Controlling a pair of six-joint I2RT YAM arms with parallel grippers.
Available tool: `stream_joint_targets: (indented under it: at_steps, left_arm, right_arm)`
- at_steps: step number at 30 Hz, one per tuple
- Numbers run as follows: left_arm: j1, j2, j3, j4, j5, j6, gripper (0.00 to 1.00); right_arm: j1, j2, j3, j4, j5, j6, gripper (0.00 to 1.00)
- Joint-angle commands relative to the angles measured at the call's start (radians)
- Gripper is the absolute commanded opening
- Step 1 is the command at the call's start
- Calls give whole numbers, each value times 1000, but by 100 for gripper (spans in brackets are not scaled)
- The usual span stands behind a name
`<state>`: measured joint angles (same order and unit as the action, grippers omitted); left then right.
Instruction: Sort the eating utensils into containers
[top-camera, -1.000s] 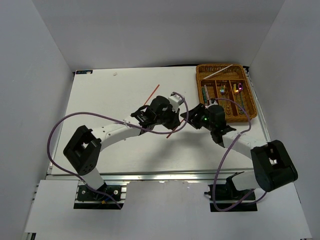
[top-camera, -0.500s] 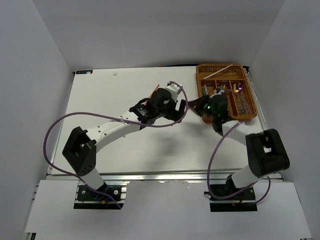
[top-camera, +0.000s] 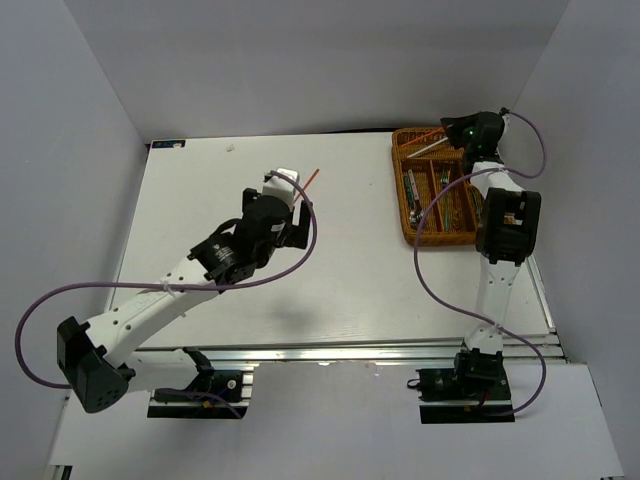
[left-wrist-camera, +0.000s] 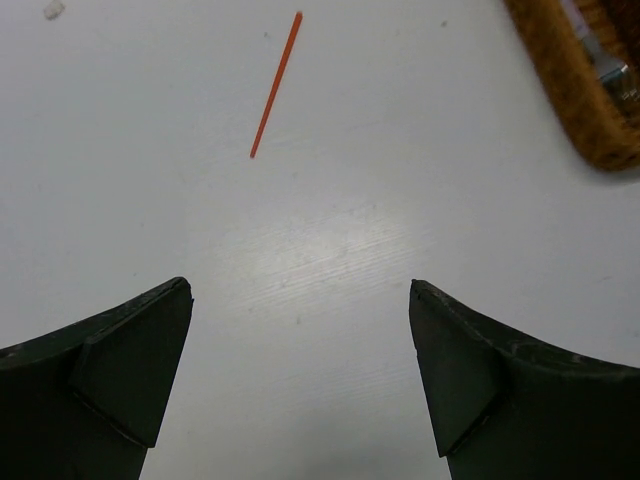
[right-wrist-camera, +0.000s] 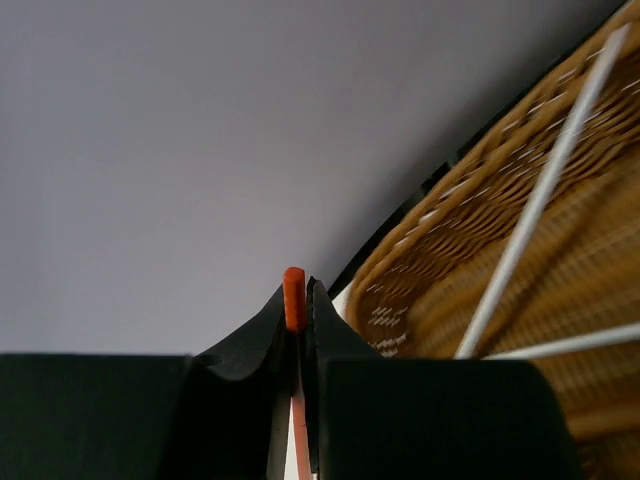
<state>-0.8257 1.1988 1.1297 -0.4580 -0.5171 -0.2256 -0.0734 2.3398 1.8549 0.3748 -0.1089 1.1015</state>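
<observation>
Right jaws pinched shut on red chopstick (right-wrist-camera: 293, 290) — tip pokes up between them, at wicker tray (right-wrist-camera: 430, 300) far end. Left jaws wide over counter (left-wrist-camera: 400, 200) — second red chopstick (left-wrist-camera: 275, 85) flat ahead, well apart.

- White table (top-camera: 370, 285): a flat matte top that fills the middle of the overhead view.
- Small white scrap (top-camera: 231, 147): lying on the table near its far edge, left of centre.
- Dark label (top-camera: 166, 144): at the table's far left corner.
- Grey walls (top-camera: 300, 60): standing along the table's far, left and right sides.
- Aluminium rail (top-camera: 330, 352): running along the table's near edge.
- White panel (top-camera: 330, 425): just nearer than that rail.
</observation>
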Motion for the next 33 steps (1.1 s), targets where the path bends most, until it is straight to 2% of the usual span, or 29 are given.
stream_joint_targets:
  at_steps: [1,6,9,16,29,33]
  left_arm:
    - [0,-7,-67,-22,-21,11,98]
    - [-1,19,-97,24,68,-7,98]
    - [0,36,-96,18,63,-14,98]
    - [-1,39,-96,13,74,-11,98]
    - [-1,38,-96,5,80,-11,98]
    - [-1,36,-97,4,80,-11,98]
  right_arm:
    - [-23,62,113,54,-12,-28,0]
    - [-45,185,222,162,-5,-8,0]
    - [-45,242,323,101,29,-69,0]
    - [-46,302,357,85,32,-57,0]
    - [-62,291,379,-185,106,-9,0]
    - [-75,325,414,-234,104,27,13]
